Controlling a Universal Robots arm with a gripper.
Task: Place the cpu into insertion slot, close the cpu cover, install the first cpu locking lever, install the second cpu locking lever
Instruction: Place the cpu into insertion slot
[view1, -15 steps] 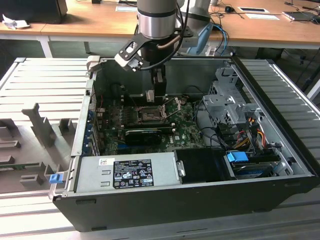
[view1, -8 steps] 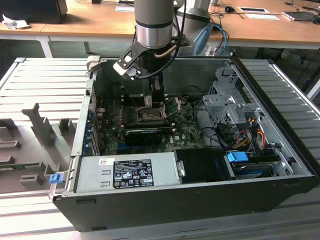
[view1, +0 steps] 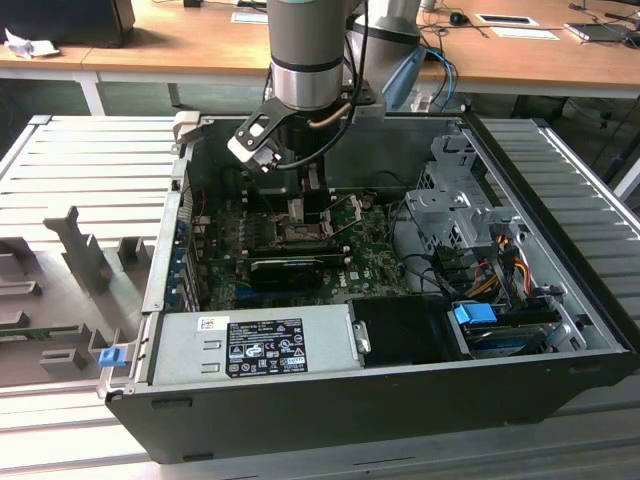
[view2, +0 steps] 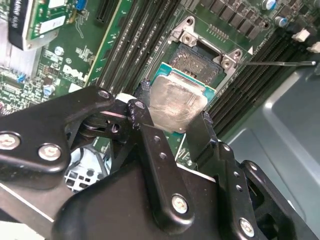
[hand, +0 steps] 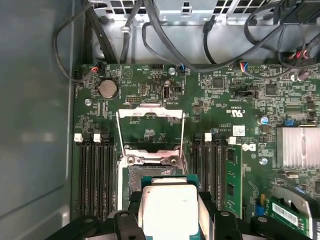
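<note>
Now — gripper (view2: 171, 109) clamped on cpu (hand: 170, 207) | cpu over insertion slot (view2: 197, 55) | cpu cover (hand: 150, 113) raised | computer case (view1: 400, 410) open

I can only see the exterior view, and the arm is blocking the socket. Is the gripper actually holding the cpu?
Observer: Yes. In the second wrist view the gripper is shut on the cpu, with a finger on each of two opposite edges.
Operator: Is it down in the insertion slot?
Observer: It does not look seated. In the same view, the dark centre of the insertion slot lies bare beyond the cpu.
Operator: And the cpu cover?
Observer: It is open. In the first wrist view the cpu cover is flipped away from the slot, and the green board shows through its window.
</note>
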